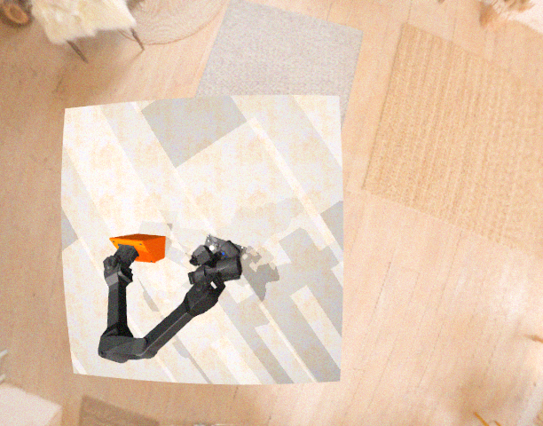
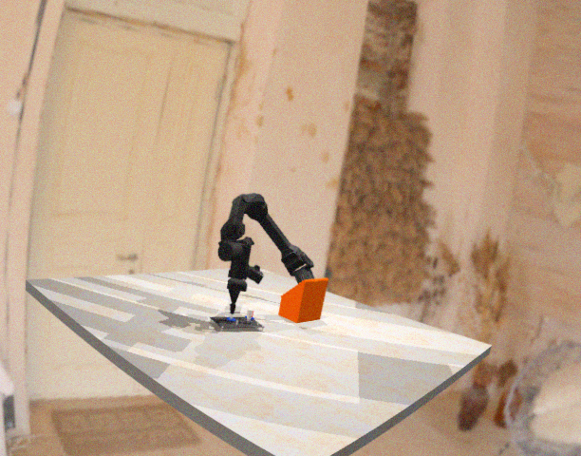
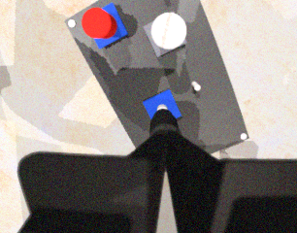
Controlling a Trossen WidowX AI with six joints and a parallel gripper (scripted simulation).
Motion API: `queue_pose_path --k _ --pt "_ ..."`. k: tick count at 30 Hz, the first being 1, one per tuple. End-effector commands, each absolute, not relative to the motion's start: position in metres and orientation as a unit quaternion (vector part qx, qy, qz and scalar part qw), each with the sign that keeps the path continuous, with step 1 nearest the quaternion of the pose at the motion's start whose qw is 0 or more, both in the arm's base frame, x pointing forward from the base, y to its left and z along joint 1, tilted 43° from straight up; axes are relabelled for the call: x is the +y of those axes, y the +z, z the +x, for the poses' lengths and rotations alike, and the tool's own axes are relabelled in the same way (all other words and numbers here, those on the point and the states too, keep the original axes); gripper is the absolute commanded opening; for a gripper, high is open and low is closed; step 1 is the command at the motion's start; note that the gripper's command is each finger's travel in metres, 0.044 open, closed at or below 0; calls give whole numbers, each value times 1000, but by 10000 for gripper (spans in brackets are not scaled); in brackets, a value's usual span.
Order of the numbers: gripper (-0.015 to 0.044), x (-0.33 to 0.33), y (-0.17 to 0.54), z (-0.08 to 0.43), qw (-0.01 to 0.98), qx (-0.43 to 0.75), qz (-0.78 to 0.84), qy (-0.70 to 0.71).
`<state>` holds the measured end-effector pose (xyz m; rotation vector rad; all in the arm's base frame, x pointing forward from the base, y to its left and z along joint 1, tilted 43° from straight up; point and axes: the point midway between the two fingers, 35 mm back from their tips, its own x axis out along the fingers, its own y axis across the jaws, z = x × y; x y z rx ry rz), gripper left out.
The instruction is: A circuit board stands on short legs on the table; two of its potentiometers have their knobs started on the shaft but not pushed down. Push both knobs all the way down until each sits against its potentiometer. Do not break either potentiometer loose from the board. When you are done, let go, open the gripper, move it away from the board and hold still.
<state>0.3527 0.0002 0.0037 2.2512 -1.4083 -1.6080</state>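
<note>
The circuit board (image 1: 213, 240) (image 2: 239, 327) (image 3: 139, 84) sits on the bench (image 1: 193, 193) (image 2: 281, 368) (image 3: 270, 63), dark and turned at an angle in the wrist view. Toward one corner, the red knob (image 3: 96, 22) stands over a blue potentiometer (image 3: 121, 35), covering part of its square body. Beside it, the white knob (image 3: 169, 31) stands over a grey potentiometer (image 3: 160, 50). How far each knob is down its shaft cannot be told from these views. A second blue potentiometer (image 3: 154, 103) lies farther along the board, with a pale tip (image 3: 162, 107) showing at its middle. A small pale peg (image 3: 196, 86) stands near it, and white dots mark two visible corners.

The end effector (image 1: 221, 257) (image 2: 232, 310) (image 3: 165, 137) is narrow, its fingers together with nothing between them. It points down over the second blue potentiometer, its fingertips overlapping the pale tip in the wrist view; whether they touch it cannot be told.

From there the black arm (image 1: 167, 327) (image 2: 276, 231) rises, bends and runs down to an orange block (image 1: 158, 248) (image 2: 306, 301) on the bench, apart from the board. Beyond the bench, a pale door (image 2: 134, 147) and a woven rug (image 1: 455, 138) show.
</note>
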Motion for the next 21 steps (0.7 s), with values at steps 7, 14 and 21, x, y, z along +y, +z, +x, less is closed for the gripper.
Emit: queue_pose_path --k 7,14,21 --pt "0 -5 0 354 19 -455 725 -516" --pt "0 -5 0 354 19 -455 725 -516" --pt "0 -8 -4 354 19 -455 725 -516"
